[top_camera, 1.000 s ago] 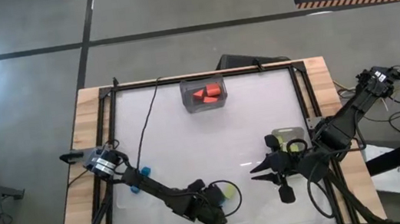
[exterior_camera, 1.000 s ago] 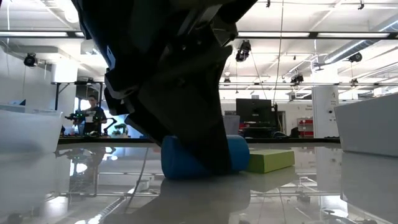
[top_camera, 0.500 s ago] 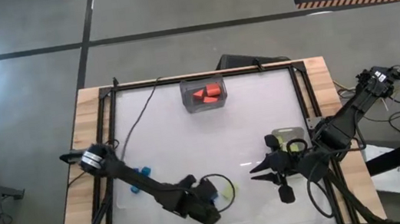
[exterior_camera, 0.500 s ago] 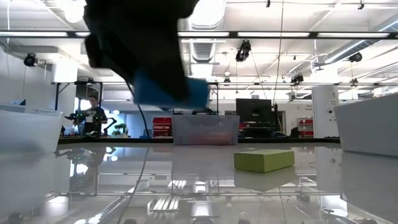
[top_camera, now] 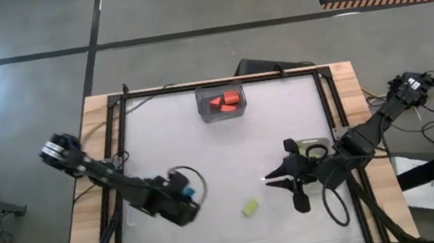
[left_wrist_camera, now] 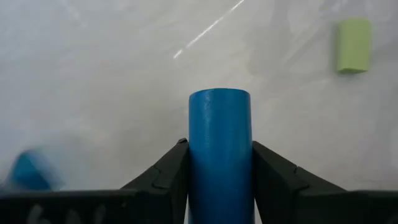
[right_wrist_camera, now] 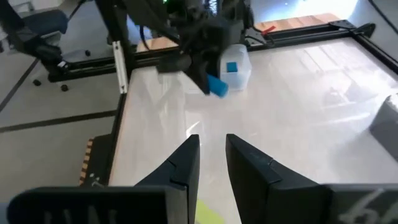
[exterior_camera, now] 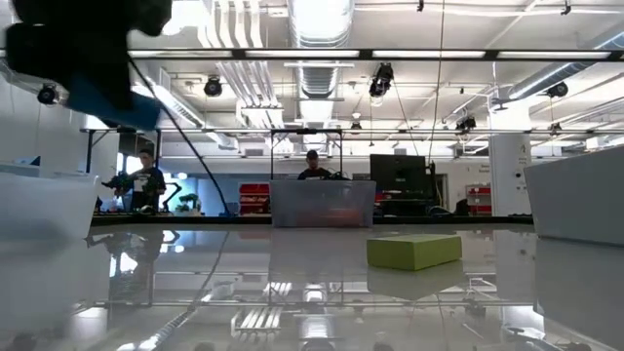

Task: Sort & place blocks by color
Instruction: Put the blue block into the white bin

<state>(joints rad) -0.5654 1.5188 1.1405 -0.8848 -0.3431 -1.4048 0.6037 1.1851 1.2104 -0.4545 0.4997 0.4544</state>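
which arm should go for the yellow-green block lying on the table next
Probably the right. Its tool is open, empty and hovers just right of the yellow-green block. The left tool is shut on a blue block, raised above the table, so it is busy.

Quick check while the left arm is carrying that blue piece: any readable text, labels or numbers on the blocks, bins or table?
None readable.
The blue block in the left gripper: plain surface, no marking.
The yellow-green block on the table: plain.
The clear bin with orange-red blocks: no label visible.
Red items in the room behind: too blurred to read.
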